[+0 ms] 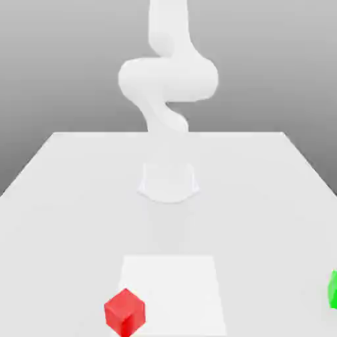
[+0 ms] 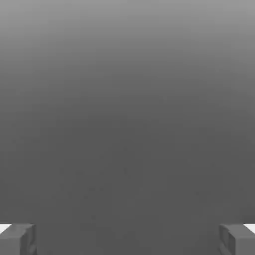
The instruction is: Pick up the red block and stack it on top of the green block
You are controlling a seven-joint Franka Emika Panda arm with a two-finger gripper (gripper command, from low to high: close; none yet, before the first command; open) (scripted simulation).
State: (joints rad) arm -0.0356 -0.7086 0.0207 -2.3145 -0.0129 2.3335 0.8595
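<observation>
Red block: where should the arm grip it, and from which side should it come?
Probably best to come straight down from above and close the fingers on two opposite upright faces of the red block. It is a small, plain cube sitting flat, its sides rising freely, with one corner edge towards the exterior view, so the open fingers should likely turn to match its faces.

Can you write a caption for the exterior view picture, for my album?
Red block by the white patch's corner, green block at the exterior view's right edge.
</observation>
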